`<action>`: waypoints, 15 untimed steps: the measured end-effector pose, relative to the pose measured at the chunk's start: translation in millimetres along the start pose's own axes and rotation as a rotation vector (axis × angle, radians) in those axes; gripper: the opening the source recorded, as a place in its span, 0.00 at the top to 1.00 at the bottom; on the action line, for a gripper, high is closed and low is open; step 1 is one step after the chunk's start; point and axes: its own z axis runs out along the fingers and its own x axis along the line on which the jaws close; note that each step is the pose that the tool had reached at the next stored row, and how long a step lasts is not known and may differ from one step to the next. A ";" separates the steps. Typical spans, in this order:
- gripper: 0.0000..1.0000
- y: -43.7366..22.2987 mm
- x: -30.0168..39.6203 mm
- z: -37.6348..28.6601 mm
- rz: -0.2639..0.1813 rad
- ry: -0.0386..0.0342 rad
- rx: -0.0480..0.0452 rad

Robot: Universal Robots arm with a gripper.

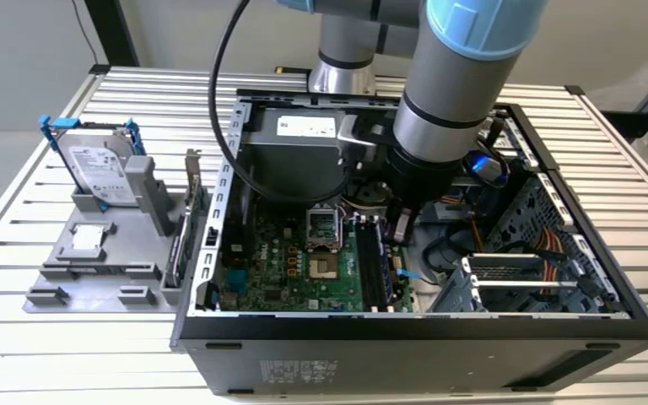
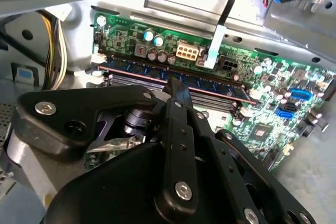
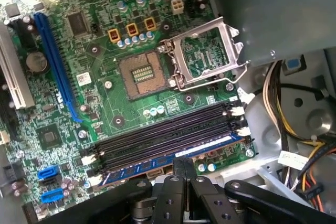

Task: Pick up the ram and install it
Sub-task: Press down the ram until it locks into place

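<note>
Ribbed aluminium table slats (image 1: 65,354) run under an open black desktop computer case (image 1: 414,337) that fills the centre of the exterior view, with a grey plastic parts holder (image 1: 88,287) at the left of the frame carrying a boxy silver hard drive with blue handles (image 1: 97,169). From the top of that frame the silver and light-blue robot arm (image 1: 448,93) reaches down into the case, and its black gripper (image 1: 401,221) sits right over the bank of black memory slots (image 3: 157,137) on the green motherboard (image 1: 290,270), beside the open silver processor socket (image 3: 202,59). The ram, a long, narrow blue circuit-board stick (image 2: 173,80), stands on edge in the outermost slot, the one nearest the board's edge; in the first wrist view it shows as a blue strip (image 3: 157,165) running along the lower middle of the frame, with the three neighbouring slots bare. The gripper's two fingers (image 3: 184,174) appear pressed together in both wrist views, their tip resting on or just above the top edge of the stick near its middle, so I judge them clenched with nothing between them and used to push down rather than to grasp. By this reading the pick-up and the placing in the slot are done, and the work is at the seating stage. Whether the white end latches (image 3: 244,132) have fully snapped shut I cannot tell, nor whether the stick sits level along its whole length.
</note>
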 end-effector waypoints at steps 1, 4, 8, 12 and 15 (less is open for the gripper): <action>1.00 0.0 0.0 0.0 -0.015 0.0002 -0.0004; 1.00 0.0 0.0 0.1 -0.048 0.0007 -0.0012; 1.00 0.0 0.0 0.1 -0.092 0.0015 -0.0024; 1.00 0.0 0.0 0.2 -0.136 0.0021 -0.0035; 1.00 0.0 0.0 0.2 -0.169 0.0026 -0.0044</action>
